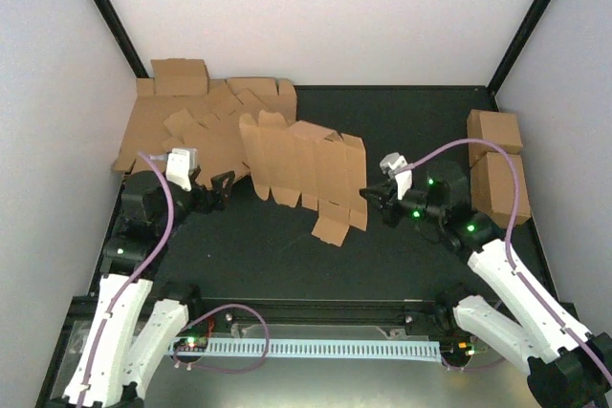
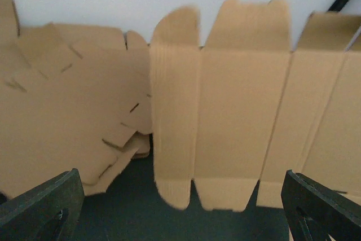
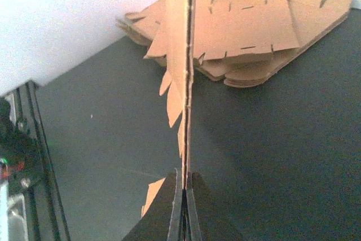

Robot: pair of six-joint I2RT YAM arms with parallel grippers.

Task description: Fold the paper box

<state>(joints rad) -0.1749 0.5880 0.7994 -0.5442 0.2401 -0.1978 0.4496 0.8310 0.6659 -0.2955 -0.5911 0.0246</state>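
Top external: paper box [image 1: 301, 164], still a flat unfolded sheet, sits mid-frame, slanting from upper left to lower right. R gripper [image 1: 371, 200] at its right end. Right wrist view shows jaws pinched tight on the sheet's edge, card edge-on. L gripper [image 1: 222, 186] just left of the box, jaws wide, nothing betw. them, not touching. Heap of flat sheets [image 1: 182, 131] upper left. Two cuboids [image 1: 497, 155] at right edge. Dark table [image 1: 402, 255] under all.
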